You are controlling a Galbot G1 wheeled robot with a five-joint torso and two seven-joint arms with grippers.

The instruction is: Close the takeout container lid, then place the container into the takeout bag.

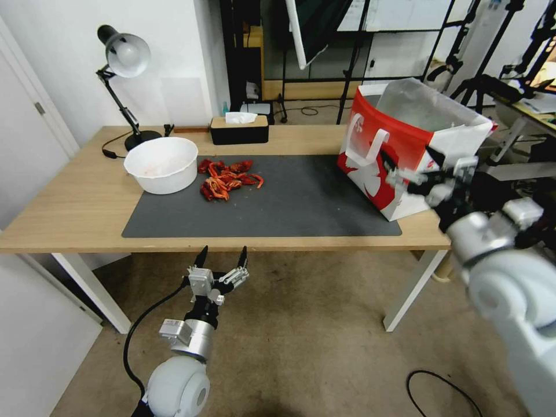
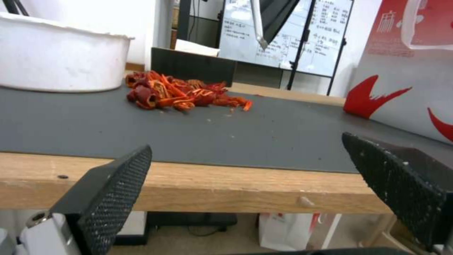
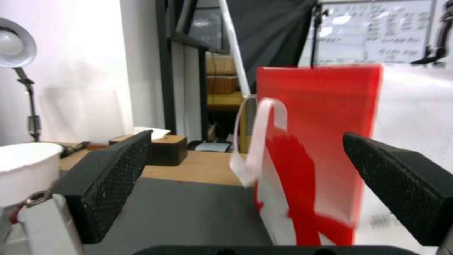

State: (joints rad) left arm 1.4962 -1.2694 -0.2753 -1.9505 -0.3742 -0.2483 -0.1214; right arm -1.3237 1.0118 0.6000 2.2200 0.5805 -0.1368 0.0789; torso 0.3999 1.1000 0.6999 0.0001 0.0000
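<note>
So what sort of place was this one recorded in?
Probably a lab or studio set up for recording, not a kitchen: tripods and light stands behind the wooden table, a whiteboard, and a desk lamp.

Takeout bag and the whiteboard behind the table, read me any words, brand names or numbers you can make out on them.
No text can be read with confidence.
takeout bag: pale print near a white handle and a block of small lines under it, too blurred to read; its red shapes are graphics, not letters.
whiteboard: rows of handwritten lines, too small to read.
tissue box, white bowl: no text visible.
</note>
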